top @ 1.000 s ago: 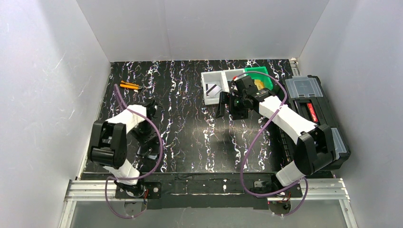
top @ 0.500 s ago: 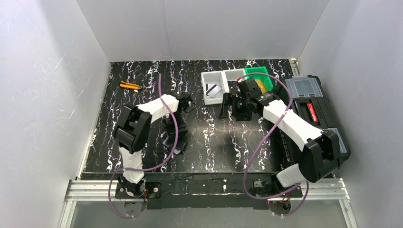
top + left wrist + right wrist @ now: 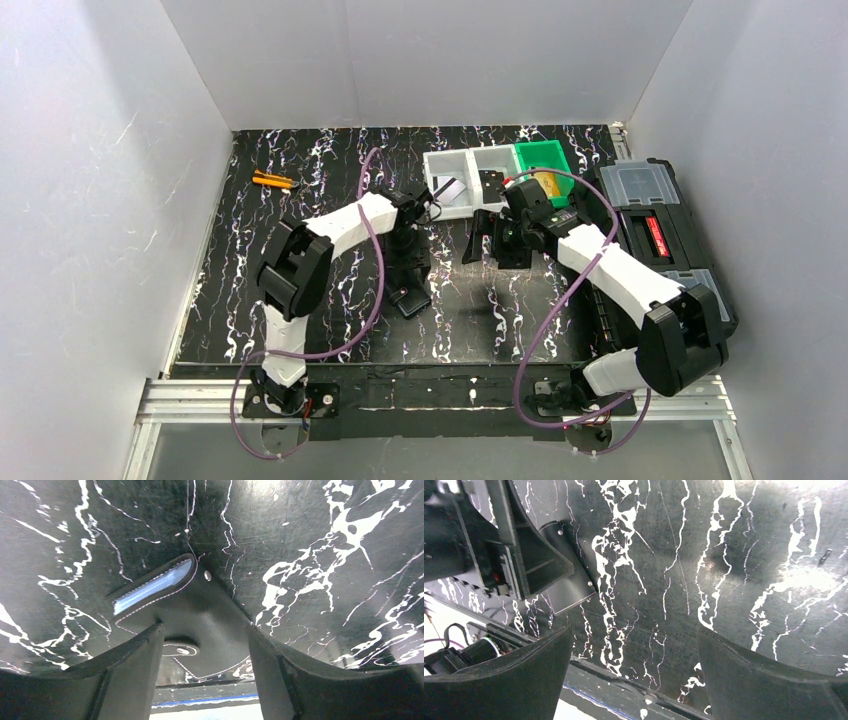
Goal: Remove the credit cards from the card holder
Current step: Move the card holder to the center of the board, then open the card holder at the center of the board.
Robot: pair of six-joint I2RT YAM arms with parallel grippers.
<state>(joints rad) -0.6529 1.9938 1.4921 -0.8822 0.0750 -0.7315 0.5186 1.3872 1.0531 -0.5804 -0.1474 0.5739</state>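
While my left arm reaches across the middle of the black, white-veined desk (image 3: 330,170), a couple of small orange pieces (image 3: 272,180) lie far off by the back left corner, well apart from everything else. My left claw (image 3: 205,627) stands over the card holder (image 3: 200,600), one finger (image 3: 125,670) on either side of it. The jaws are parted, but I cannot tell whether they are pinching its edges or only flanking it. The holder lies flat on the desk near the centre, black, with a pale stud beside one edge and a glossy blue-grey strip showing along that edge. Behind it, a credit card (image 3: 449,188), silvery with a dark stripe, rests in the leftmost white tray (image 3: 437,163) at the back of the desk. To the right of the holder, my right claw (image 3: 634,635) hangs above bare desk, released, jaws spread wide with nothing between them. A green bin (image 3: 533,150) sits at the right end of the trays, and a large black toolbox (image 3: 650,205) with clear lids lies along the right edge.
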